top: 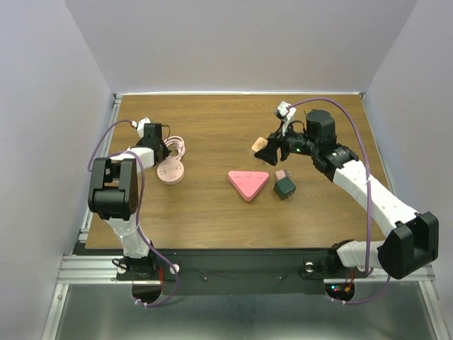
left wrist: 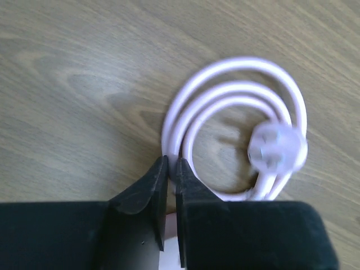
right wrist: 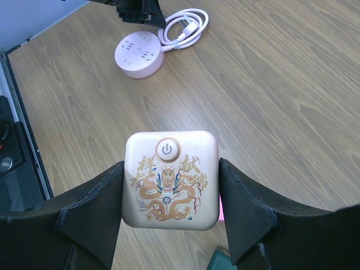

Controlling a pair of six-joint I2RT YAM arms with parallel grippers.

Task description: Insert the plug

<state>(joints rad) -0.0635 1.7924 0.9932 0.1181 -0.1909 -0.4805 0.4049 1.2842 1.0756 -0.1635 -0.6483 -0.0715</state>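
Note:
A pink cable (left wrist: 236,90) lies coiled on the wooden table, and its round white plug (left wrist: 277,147) looks blurred at the right of the coil. My left gripper (left wrist: 172,163) is shut on the cable at the coil's near left edge. The coil sits just behind a round pink socket hub (top: 170,171), with the left gripper (top: 157,150) beside it. My right gripper (right wrist: 170,191) is shut on a beige square cube (right wrist: 170,180) with a dragon print and a power button, held above the table's middle right (top: 260,144).
A pink triangular block (top: 248,183) lies at the table's centre. A dark green adapter (top: 285,188) with a small pink piece lies just right of it. From the right wrist I see the socket hub (right wrist: 139,54) and the cable (right wrist: 188,25) far off.

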